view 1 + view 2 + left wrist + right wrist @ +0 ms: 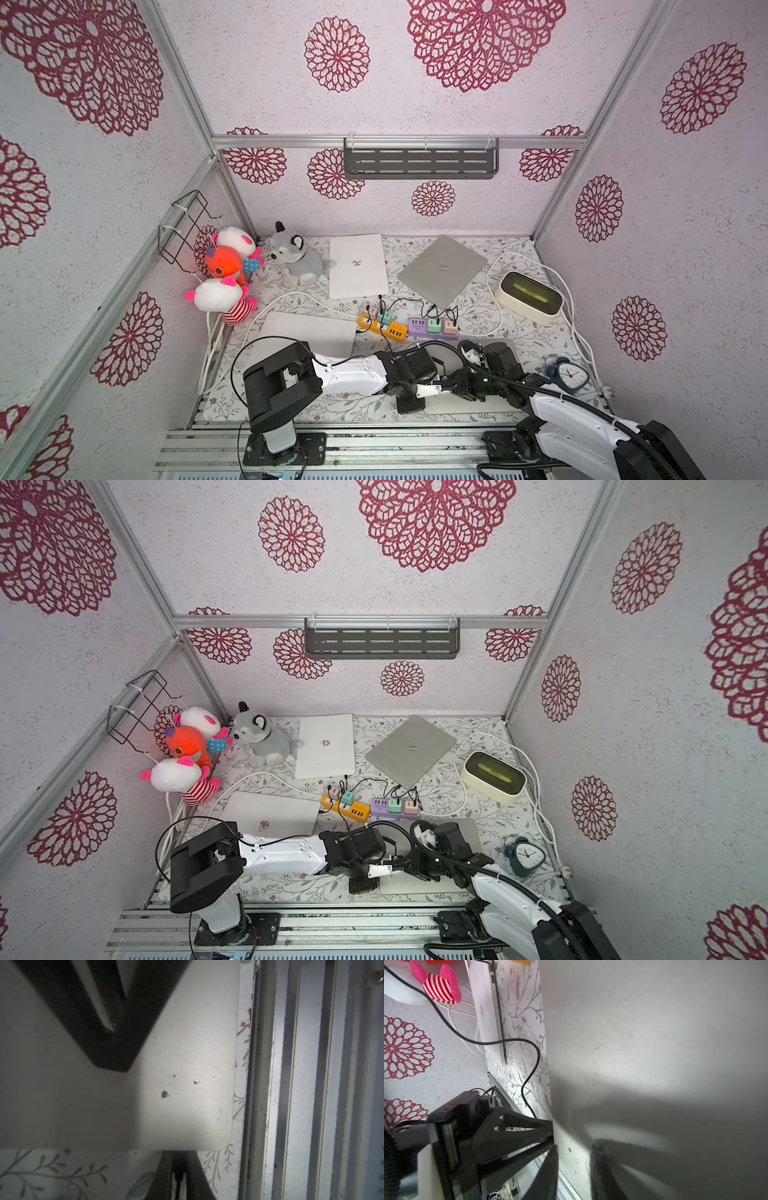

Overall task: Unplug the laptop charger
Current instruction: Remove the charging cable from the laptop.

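- The left hand (179,1157) is seen clenched on the charger plug (179,1169), a small black connector with a thin black cable.
- The plug is pressed against the left edge of the grey laptop (187,1053), near the corner beside the aluminium rail (268,1084).
- The right hand (574,1147) is held partly closed, fingertips (550,1163) on the laptop's lid.
- The tabletop (52,1169) is covered in a leafy print; the walls (336,104) are patterned with red rosettes.

Left arm (353,374), right arm (573,419) over front laptop (197,1053), power strips (419,325) behind, alarm clock rightward
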Robot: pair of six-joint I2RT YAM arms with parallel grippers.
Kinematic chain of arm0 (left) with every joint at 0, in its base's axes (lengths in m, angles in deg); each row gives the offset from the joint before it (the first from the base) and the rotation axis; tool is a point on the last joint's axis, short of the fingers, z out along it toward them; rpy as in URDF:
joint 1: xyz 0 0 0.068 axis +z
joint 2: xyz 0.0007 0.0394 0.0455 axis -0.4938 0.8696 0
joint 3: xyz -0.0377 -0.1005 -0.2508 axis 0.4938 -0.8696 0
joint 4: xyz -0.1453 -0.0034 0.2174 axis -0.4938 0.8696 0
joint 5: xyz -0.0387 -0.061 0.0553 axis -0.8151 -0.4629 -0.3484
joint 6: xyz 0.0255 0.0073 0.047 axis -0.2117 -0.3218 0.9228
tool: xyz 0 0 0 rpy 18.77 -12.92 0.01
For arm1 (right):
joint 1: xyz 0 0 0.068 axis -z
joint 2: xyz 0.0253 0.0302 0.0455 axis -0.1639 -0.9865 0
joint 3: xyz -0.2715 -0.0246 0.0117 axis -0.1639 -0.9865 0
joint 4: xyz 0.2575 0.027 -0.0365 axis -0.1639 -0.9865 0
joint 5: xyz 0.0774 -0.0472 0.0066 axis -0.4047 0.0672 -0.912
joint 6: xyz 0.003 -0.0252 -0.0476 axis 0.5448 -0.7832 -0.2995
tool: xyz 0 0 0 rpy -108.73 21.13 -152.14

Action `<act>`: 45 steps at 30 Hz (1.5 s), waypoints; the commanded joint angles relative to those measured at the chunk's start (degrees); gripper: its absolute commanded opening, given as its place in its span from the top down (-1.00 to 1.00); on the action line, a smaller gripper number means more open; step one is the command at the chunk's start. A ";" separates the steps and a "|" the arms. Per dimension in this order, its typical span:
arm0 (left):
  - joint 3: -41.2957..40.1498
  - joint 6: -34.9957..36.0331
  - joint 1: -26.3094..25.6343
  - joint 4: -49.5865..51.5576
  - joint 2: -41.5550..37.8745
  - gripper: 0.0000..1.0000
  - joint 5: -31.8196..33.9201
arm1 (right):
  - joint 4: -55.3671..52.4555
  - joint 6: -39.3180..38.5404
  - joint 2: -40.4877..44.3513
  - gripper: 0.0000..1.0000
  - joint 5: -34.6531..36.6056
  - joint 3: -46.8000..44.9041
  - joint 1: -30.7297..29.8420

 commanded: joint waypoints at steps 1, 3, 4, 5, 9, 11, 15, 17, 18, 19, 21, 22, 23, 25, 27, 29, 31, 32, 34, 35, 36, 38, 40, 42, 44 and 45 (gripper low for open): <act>0.53 2.79 -0.01 -0.71 -0.16 0.77 0.17 | -1.42 -1.08 -0.40 0.42 0.51 -1.35 -0.20; 1.01 3.52 -0.05 0.29 -0.06 0.77 0.48 | -1.48 -1.13 -0.32 0.42 0.54 -1.38 -0.21; 1.11 3.68 -0.07 0.47 -0.05 0.78 0.48 | -1.50 -1.11 -0.31 0.42 0.60 -1.34 -0.20; 1.11 3.47 -0.01 0.59 -0.06 0.77 0.45 | -1.43 -1.10 -0.39 0.42 0.57 -1.34 -0.19; 0.69 1.64 0.00 -0.07 -0.19 0.77 0.73 | -1.39 -1.06 -0.48 0.42 0.60 -1.42 -0.19; 0.50 0.08 0.03 -0.64 -0.31 0.77 0.65 | -1.30 -1.06 -0.52 0.42 0.59 -1.43 -0.23; 0.96 -2.68 0.54 -0.76 0.18 0.78 0.83 | -1.15 -1.01 -0.57 0.42 0.59 -1.43 -0.26; 1.28 -2.89 0.62 -0.27 0.57 0.79 0.82 | -1.15 -1.03 -0.53 0.42 0.54 -1.59 -0.19; 1.21 -2.27 0.65 -0.27 0.53 0.79 0.75 | -1.09 -1.02 -0.56 0.42 0.51 -1.57 -0.24; 1.11 -1.46 0.55 -0.25 0.41 0.79 0.64 | -1.07 -1.02 -0.43 0.42 0.51 -1.52 -0.21; 0.80 0.85 0.28 -0.02 -0.17 0.79 0.84 | -1.15 -1.03 -0.46 0.42 0.51 -1.56 -0.21; 0.76 1.75 0.22 0.25 -0.38 0.79 0.84 | -1.22 -1.07 -0.39 0.42 0.51 -1.52 -0.23; 0.72 2.89 0.12 0.56 -0.56 0.79 1.13 | -1.28 -1.15 -0.38 0.42 0.51 -1.53 -0.19; 0.75 4.04 -0.16 1.45 -0.83 0.79 1.62 | -1.33 -1.15 -0.44 0.42 0.51 -1.52 -0.19; 0.70 4.14 -0.20 1.66 -1.02 0.79 1.86 | -1.24 -1.11 -0.36 0.42 0.55 -1.52 -0.24; 0.49 3.83 -0.17 1.65 -1.11 0.78 1.73 | -1.12 -1.11 -0.47 0.42 0.60 -1.52 -0.21; 0.56 2.62 -0.17 1.40 -1.04 0.78 1.78 | -1.07 -1.11 -0.64 0.42 0.60 -1.52 -0.20; 0.62 1.92 -0.18 1.48 -0.86 0.78 1.80 | -0.98 -1.11 -0.66 0.42 0.58 -1.55 -0.24; 0.92 0.63 -0.09 1.63 -0.60 0.80 1.52 | -0.93 -1.02 -0.82 0.42 0.52 -1.65 -0.27; 1.02 0.13 -0.08 1.58 -0.51 0.80 1.45 | -0.89 -1.07 -0.83 0.42 0.51 -1.55 -0.19; 1.02 -0.28 -0.08 1.45 -0.41 0.81 1.42 | -0.89 -1.02 -0.83 0.42 0.45 -1.52 -0.21; 1.08 -1.14 0.10 1.23 -0.32 0.81 1.21 | -0.89 -1.02 -0.76 0.42 0.51 -1.52 -0.21; 1.17 -1.71 0.23 1.13 -0.30 0.81 1.12 | -0.98 -1.02 -0.74 0.42 0.44 -1.56 -0.21; 1.28 -2.17 0.39 1.22 -0.29 0.81 1.05 | -0.98 -1.06 -0.58 0.42 0.52 -1.52 -0.26; 1.28 -2.13 0.54 1.22 -0.36 0.81 0.97 | -0.98 -1.02 -0.61 0.42 0.55 -1.57 -0.26; 1.12 -1.52 0.49 1.24 -0.47 0.80 0.94 | -0.98 -1.10 -0.57 0.42 0.51 -1.60 -0.23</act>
